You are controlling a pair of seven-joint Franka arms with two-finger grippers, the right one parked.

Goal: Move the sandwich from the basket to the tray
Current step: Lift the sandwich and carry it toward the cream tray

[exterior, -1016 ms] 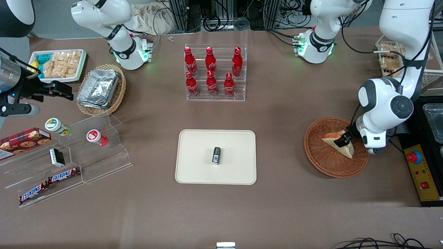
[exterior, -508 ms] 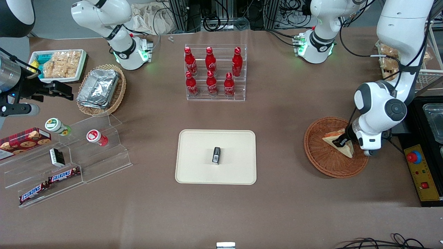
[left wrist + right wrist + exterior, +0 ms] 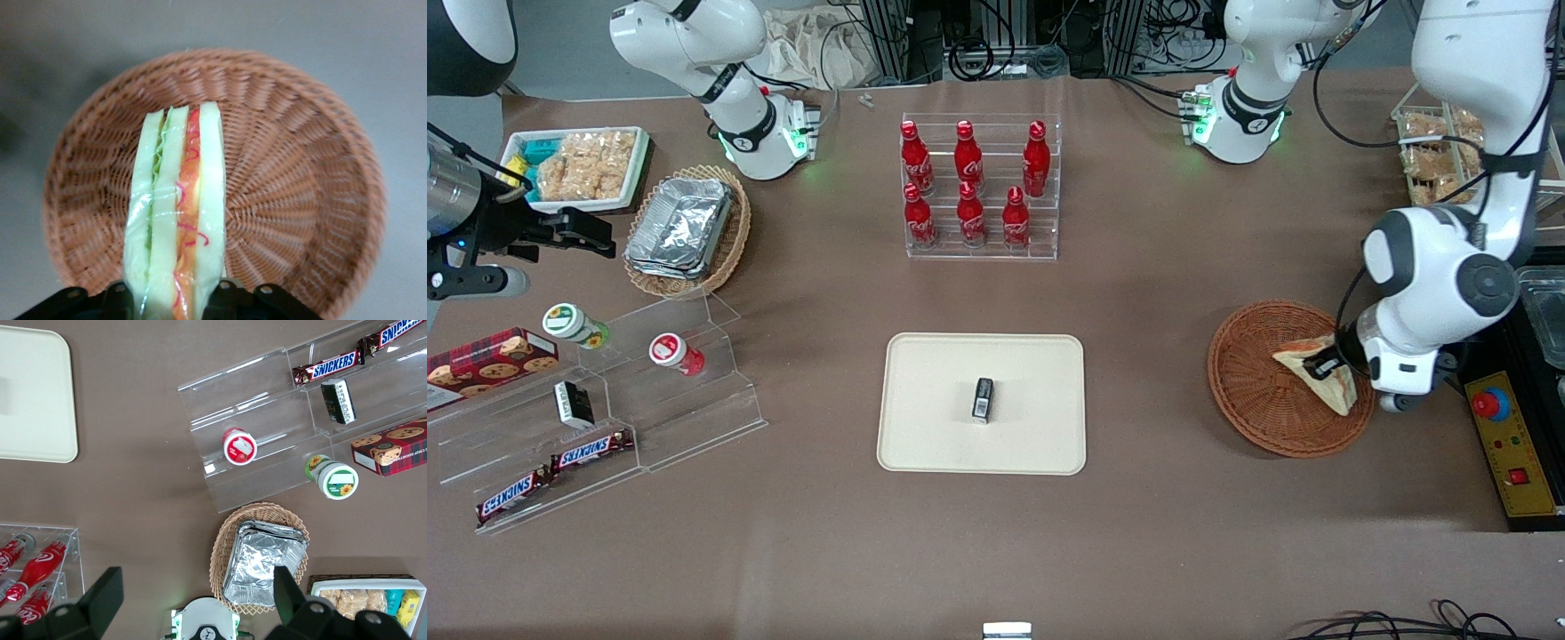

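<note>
The sandwich (image 3: 1337, 389), a white bread wedge with red-orange and green filling, is clamped between my left gripper's fingers (image 3: 1325, 364) and hangs tilted just above the round reddish-brown basket (image 3: 1254, 400), over the basket's side toward the working arm. In the left wrist view the sandwich (image 3: 177, 200) stands on edge between the black fingers (image 3: 230, 292), with the basket (image 3: 300, 180) below it and my gripper (image 3: 175, 297) shut on it. The cream tray (image 3: 925, 436) lies in the middle of the table, toward the parked arm from the basket, with a small black item (image 3: 983, 398) on it.
A clear rack of red bottles (image 3: 978, 187) stands farther from the camera than the tray. A yellow control box with a red button (image 3: 1507, 444) sits beside the basket at the table's edge. An acrylic snack stand (image 3: 605, 400) and an oval basket of foil containers (image 3: 685, 227) lie toward the parked arm's end.
My gripper has risen and shifted slightly toward the working arm's end, with the sandwich held in it. The sandwich has tilted and come up off the basket floor.
</note>
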